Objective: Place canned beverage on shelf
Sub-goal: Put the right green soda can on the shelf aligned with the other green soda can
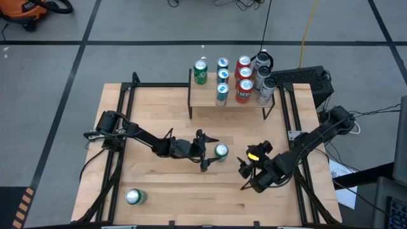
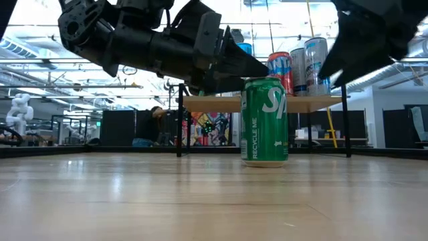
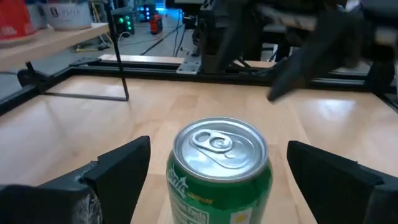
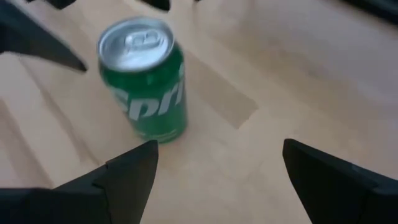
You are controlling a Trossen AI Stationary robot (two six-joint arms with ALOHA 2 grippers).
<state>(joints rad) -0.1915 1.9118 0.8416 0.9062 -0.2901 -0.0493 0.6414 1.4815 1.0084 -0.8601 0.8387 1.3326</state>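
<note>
A green canned beverage [image 1: 221,151] stands upright on its base on the tabletop, near the middle. My left gripper [image 1: 208,152] reaches in level from the table's left and is open. In the left wrist view its two fingers [image 3: 118,171] stand on either side of the can [image 3: 219,168], with a gap on each side. My right gripper [image 1: 244,178] hangs open to the can's near right, tilted down toward it; the can [image 4: 146,87] lies ahead of its fingers. The shelf [image 1: 206,98] stands at the far edge.
Several cans, green [image 1: 201,73], blue-and-silver [image 1: 222,79], red [image 1: 244,79] and silver [image 1: 264,79], stand on the shelf. Another green can [image 1: 135,197] stands at the near left of the table. Black frame rails [image 1: 121,127] run along the table's sides.
</note>
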